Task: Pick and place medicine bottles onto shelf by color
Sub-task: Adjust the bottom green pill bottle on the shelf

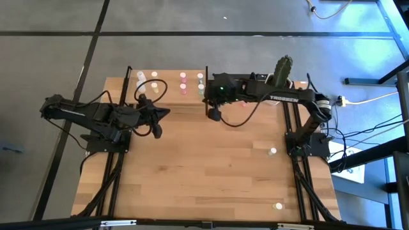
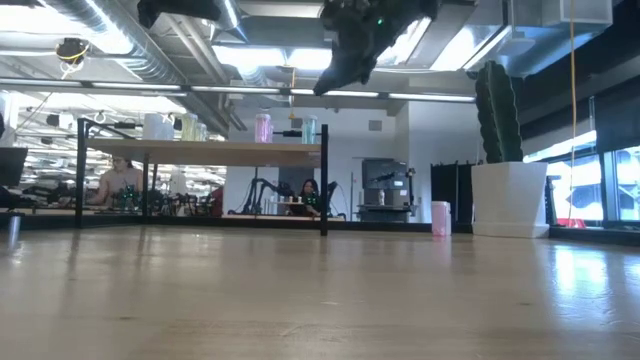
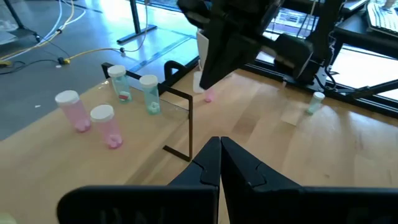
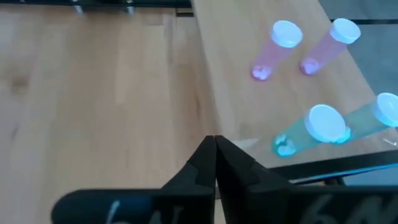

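The shelf (image 1: 167, 96) stands at the table's far left, a light board between black posts. Pink medicine bottles (image 4: 273, 50) and green ones (image 4: 311, 130) stand upright on it, with white ones (image 1: 140, 75) further left. My right gripper (image 4: 214, 146) hovers shut and empty above the shelf's right near corner (image 1: 208, 116), high over the table in the low view (image 2: 335, 80). My left gripper (image 3: 221, 146) hangs shut and empty in front of the shelf (image 1: 165, 115). Loose bottles stand on the table: a pink one (image 2: 440, 217) by the cactus pot and two pale ones (image 1: 273, 151) (image 1: 278, 206) at the right.
A white pot with a tall green cactus (image 1: 283, 69) stands at the far right, next to the right arm. The shelf's thin black posts (image 3: 189, 124) rise close to both grippers. Bare wooden tabletop (image 1: 204, 172) fills the middle and the near side.
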You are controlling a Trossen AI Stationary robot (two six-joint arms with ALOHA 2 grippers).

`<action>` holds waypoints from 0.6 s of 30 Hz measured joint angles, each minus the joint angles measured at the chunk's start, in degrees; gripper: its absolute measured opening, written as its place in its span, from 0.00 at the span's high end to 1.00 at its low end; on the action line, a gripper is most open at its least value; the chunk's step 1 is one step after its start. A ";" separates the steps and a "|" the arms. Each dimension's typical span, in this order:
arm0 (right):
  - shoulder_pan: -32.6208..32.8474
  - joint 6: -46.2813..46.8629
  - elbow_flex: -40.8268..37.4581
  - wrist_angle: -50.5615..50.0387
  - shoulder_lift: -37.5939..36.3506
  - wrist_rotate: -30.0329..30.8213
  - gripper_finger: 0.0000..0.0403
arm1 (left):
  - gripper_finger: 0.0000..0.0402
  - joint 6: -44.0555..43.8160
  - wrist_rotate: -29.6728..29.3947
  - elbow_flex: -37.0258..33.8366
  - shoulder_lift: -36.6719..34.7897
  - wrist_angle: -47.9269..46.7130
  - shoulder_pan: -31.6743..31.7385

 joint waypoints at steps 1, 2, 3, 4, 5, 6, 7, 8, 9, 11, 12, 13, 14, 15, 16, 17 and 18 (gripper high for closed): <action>-0.26 -0.33 0.00 0.79 0.54 -0.02 0.98 | 1.00 -0.01 -0.43 0.00 0.00 -0.02 0.00; -0.54 -0.48 0.00 1.57 1.03 -0.02 0.97 | 1.00 -0.01 -0.88 0.00 0.00 -0.02 0.00; -0.82 -0.98 0.00 1.94 1.51 -0.02 0.97 | 1.00 -0.01 -1.01 0.00 0.00 -0.02 0.00; -1.04 -1.75 0.00 2.04 1.89 0.00 0.97 | 1.00 -0.01 -1.04 0.00 0.00 -0.02 0.00; -1.42 -2.65 0.00 1.98 2.12 0.01 0.98 | 1.00 -0.01 -1.07 0.00 0.00 -0.02 0.00; -1.68 -3.18 0.00 2.07 2.44 0.00 0.99 | 1.00 -0.01 -1.08 0.00 0.00 -0.02 0.00; -2.00 -3.28 0.00 2.43 2.66 -0.01 0.99 | 1.00 -0.01 -1.08 0.00 0.00 -0.02 0.00; -2.41 -3.28 0.00 2.39 2.75 -0.02 0.99 | 1.00 -0.01 -1.08 0.00 0.00 -0.02 0.00; -2.74 -3.28 0.00 2.24 2.97 -0.02 0.99 | 1.00 -0.01 -1.08 0.00 0.00 -0.02 0.00; -3.20 -3.28 0.00 2.76 3.40 0.05 0.98 | 1.00 -0.01 -1.08 0.00 0.00 -0.04 0.00; -3.44 -3.33 0.00 2.49 3.61 0.14 0.98 | 1.00 -0.01 -1.08 0.00 0.00 -0.08 0.00; -3.54 -3.35 0.00 2.73 3.84 0.16 0.99 | 1.00 -0.01 -1.10 -0.02 -0.02 -0.09 0.00; -3.57 -3.35 0.00 3.04 4.10 0.14 0.99 | 1.00 -0.01 -1.12 -0.01 -0.02 -0.09 0.00; -3.63 -3.39 0.00 3.02 4.46 0.11 0.99 | 1.00 -0.01 -1.11 -0.02 -0.02 -0.10 0.00; -3.69 -3.40 0.00 3.00 4.84 0.11 0.99 | 1.00 -0.02 -1.12 -0.02 -0.02 -0.11 0.00; -3.73 -3.44 0.00 3.00 5.26 0.07 0.99 | 1.00 -0.02 -1.12 -0.02 -0.02 -0.11 0.00; -3.73 -3.50 0.00 3.12 5.66 -0.01 0.99 | 1.00 -0.03 -1.11 -0.02 -0.02 -0.11 0.04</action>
